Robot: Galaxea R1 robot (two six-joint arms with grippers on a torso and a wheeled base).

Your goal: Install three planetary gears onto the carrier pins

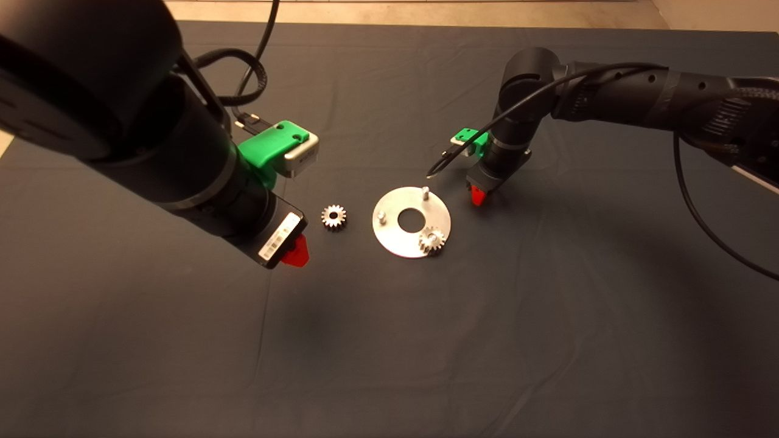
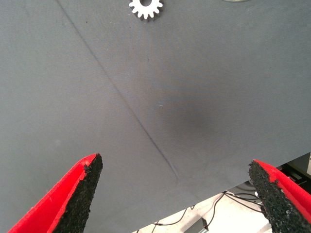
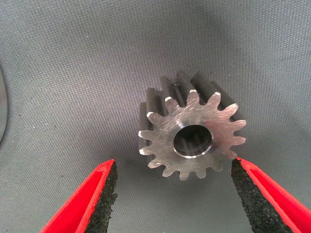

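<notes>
The shiny round disc lies mid-mat with two bare carrier pins. One planetary gear sits on the disc at the third pin's place. A second gear lies loose on the mat left of the disc. My left gripper hovers open just short of it, over bare mat. My right gripper is low beside the disc's right rim and open. A third gear lies flat on the mat between its fingertips, ungripped. The head view hides this gear under the right arm.
The dark mat has a crease running across it. Past its edge, the left wrist view shows floor with cables. A sliver of the disc's rim borders the right wrist view.
</notes>
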